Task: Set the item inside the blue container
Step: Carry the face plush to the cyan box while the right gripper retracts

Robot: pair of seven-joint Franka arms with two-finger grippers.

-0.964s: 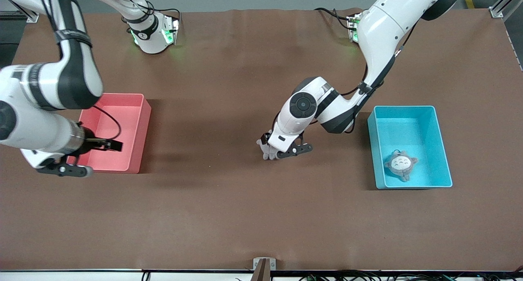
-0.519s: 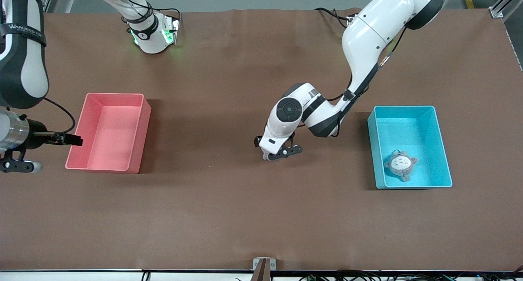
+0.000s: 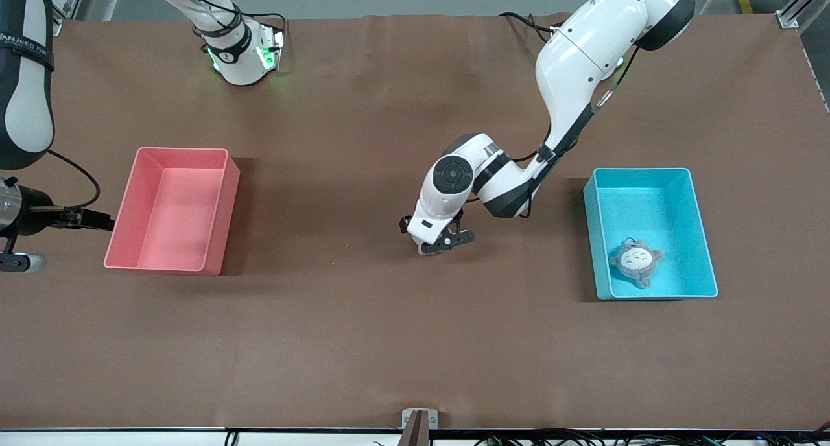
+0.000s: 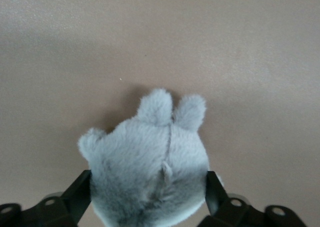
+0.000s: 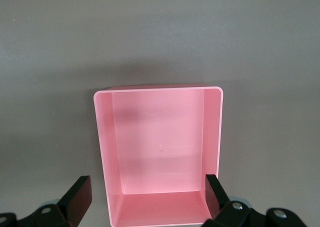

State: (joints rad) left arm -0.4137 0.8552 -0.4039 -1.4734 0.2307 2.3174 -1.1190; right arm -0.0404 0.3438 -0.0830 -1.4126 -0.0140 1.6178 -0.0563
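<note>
A grey plush toy lies on the brown table about midway between the two bins; in the front view my left hand hides nearly all of it. My left gripper is down over it, open, with one black finger on each side of the toy, against its fur. The blue container stands toward the left arm's end of the table. My right gripper hangs open and holds nothing, beside the pink bin at the right arm's end of the table.
A second grey plush with a white face lies inside the blue container, in the corner nearer the front camera. The pink bin has nothing in it and stands in the lower middle of the right wrist view.
The left gripper has come down around the plush and shifted slightly toward the right arm's end. The right arm has pulled away from over the pink bin toward its end of the table.
</note>
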